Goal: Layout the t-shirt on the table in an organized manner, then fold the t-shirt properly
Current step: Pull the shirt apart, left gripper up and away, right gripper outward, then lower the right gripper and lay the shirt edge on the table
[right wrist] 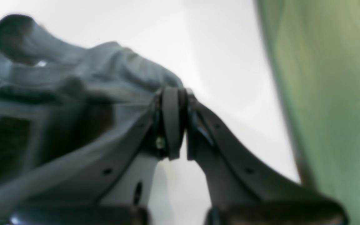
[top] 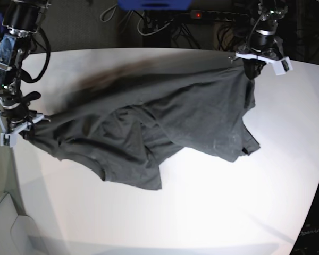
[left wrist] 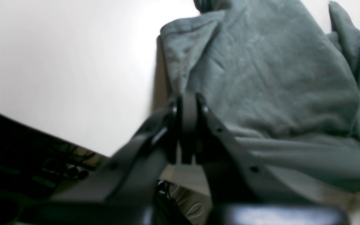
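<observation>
The dark charcoal-grey t-shirt point(top: 165, 122) hangs stretched across the white table point(top: 202, 212) between my two grippers, its lower part bunched in loose folds. At the far right edge, my left gripper point(top: 250, 69) is shut on one end of the cloth. In the left wrist view the fingers point(left wrist: 188, 103) pinch the shirt's edge point(left wrist: 261, 78) above the table point(left wrist: 58, 62). My right gripper point(top: 24, 130) at the table's left edge is shut on the other end. The right wrist view shows it point(right wrist: 173, 97) clamped on the shirt point(right wrist: 105, 72).
Cables and a power strip point(top: 202, 16) lie behind the table's far edge, beside a blue object point(top: 154, 4). A green surface point(right wrist: 330, 93) lies past the table edge by the right gripper. A pale bin-like shape point(top: 5, 228) sits at the lower left.
</observation>
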You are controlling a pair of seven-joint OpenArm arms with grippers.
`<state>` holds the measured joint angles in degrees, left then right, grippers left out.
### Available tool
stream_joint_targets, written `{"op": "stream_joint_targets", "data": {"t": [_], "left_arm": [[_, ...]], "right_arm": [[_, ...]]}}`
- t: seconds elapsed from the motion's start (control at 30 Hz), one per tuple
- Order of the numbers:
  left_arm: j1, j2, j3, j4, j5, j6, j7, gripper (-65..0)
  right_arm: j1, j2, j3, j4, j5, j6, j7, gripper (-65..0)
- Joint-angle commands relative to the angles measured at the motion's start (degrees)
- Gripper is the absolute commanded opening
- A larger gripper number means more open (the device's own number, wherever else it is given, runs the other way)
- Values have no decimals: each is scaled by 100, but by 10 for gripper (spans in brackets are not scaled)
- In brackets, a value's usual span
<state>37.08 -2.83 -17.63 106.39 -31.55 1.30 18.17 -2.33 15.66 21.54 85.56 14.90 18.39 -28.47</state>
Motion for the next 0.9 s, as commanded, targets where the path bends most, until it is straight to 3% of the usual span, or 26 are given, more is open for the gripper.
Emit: {"op": "stream_joint_targets", "data": {"t": [0.0, 0.37, 0.47, 0.57, 0.67, 0.8, 0.87], "left_arm": [[24, -29, -26, 73, 3, 15, -125, -645], [112, -20, 0, 73, 3, 15, -90, -646], [138, -20, -17, 64, 3, 15, -90, -646], [226, -20, -26, 64, -23, 15, -108, -646], [288, -29, -35, 64, -392, 15, -116, -647], [393, -38, -211, 56, -858, 15, -81, -647], [393, -38, -255, 56, -911, 15, -81, -647]], "right_arm": [[79, 100, 31, 99, 1, -15, 196, -650], [70, 65, 303, -77, 1, -41, 161, -646], [97, -164, 725, -217, -26, -41, 161, -576], [105, -243, 1050, -297, -26, -41, 161, -462], [79, -366, 1279, -270, -17, -41, 161, -373], [79, -436, 1490, -68, 18, -6, 161, -331], [79, -507, 1446, 73, 18, 257, 161, -330]]}}
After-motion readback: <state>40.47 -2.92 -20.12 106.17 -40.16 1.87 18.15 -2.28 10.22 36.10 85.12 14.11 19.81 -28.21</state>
